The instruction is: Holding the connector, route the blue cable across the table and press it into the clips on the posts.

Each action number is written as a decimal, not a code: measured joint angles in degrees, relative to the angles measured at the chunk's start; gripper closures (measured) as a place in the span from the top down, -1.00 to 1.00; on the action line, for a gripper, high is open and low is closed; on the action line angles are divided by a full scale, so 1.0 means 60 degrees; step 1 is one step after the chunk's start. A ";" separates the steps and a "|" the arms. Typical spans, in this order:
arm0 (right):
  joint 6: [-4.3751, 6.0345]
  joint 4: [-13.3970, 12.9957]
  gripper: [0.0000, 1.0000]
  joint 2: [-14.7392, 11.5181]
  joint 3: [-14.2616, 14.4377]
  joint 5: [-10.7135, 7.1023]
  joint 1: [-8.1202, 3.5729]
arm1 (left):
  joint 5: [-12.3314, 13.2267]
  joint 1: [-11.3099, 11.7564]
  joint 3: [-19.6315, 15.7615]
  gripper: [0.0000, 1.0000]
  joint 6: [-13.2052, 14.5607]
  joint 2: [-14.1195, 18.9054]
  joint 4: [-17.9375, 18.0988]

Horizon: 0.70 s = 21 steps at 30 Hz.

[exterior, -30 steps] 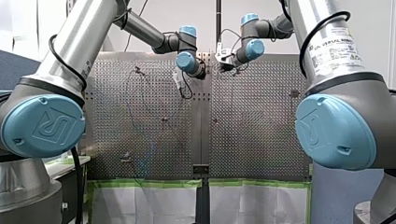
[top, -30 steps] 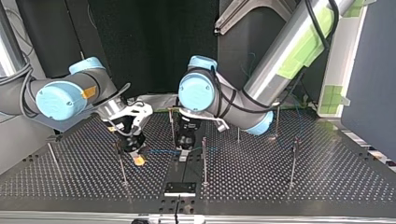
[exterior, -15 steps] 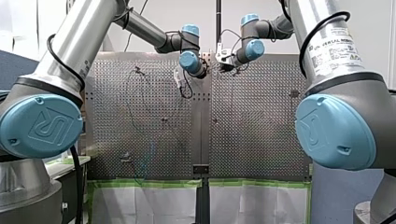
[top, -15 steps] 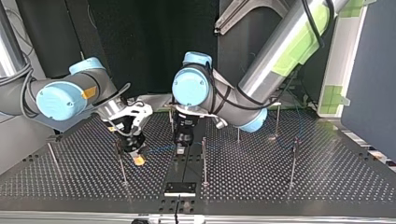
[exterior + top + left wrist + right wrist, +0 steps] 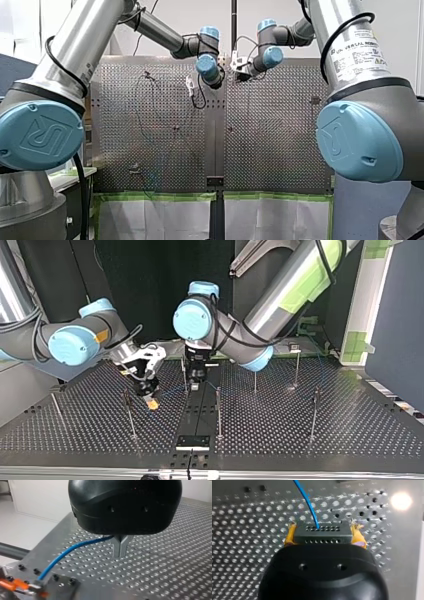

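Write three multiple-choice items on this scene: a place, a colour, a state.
1. Where is the connector? A) lying on the table B) between the pads of my right gripper C) clipped to a post
2. What colour is the cable leaving it? A) red B) green C) blue
3. How do the fingers of my left gripper stand? A) shut on the cable B) wide open C) out of view

1 B: the right wrist view shows yellow pads flanking it.
2 C: it is blue in both wrist views.
3 A: the left wrist view shows them closed together where the cable arrives.
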 joint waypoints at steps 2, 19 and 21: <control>-0.0011 -0.0009 -1.00 0.0001 0.0141 0.0018 0.0001 | -0.0203 -0.0047 -0.0194 -0.98 -0.0017 0.0006 0.0156; 0.0051 -0.0644 -1.00 0.0027 0.1540 0.0117 -0.0229 | -0.0740 -0.0271 -0.1687 -0.98 0.0040 0.0011 0.1618; 0.0134 -0.0790 -1.00 0.0028 0.1708 0.0124 -0.0293 | -0.0607 -0.0289 -0.1850 -0.98 0.0082 0.0004 0.1775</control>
